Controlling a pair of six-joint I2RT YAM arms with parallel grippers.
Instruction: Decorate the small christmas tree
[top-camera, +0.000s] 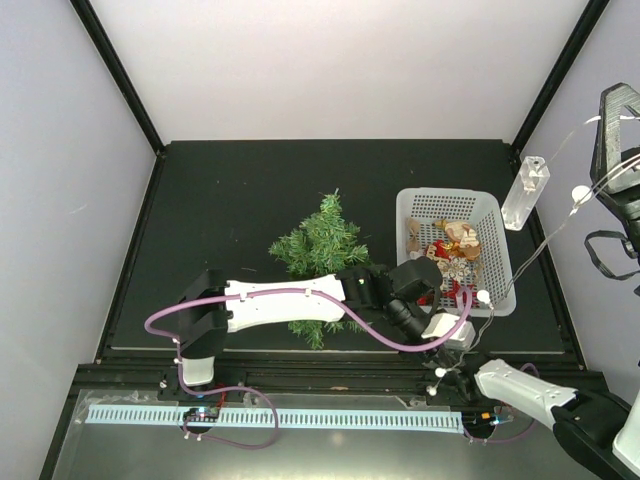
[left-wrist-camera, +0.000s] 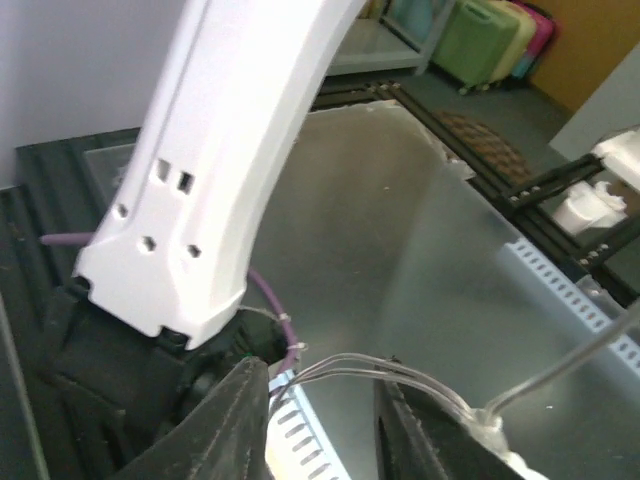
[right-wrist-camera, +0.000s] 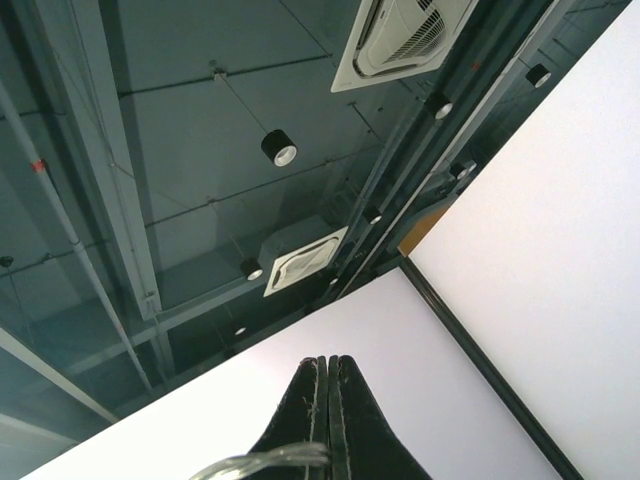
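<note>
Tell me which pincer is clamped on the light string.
The right pincer, shut tight on the light string and pointing at the ceiling; the left pincer has its fingers apart, strands passing between them.

The flat black table (top-camera: 220, 220) carries a small artificial dark-green christmas tree (top-camera: 322, 245) near its middle. A white perforated plastic basket (top-camera: 436, 194) sits to the tree's right, close to the table's right edge and apart from the tree.
</note>
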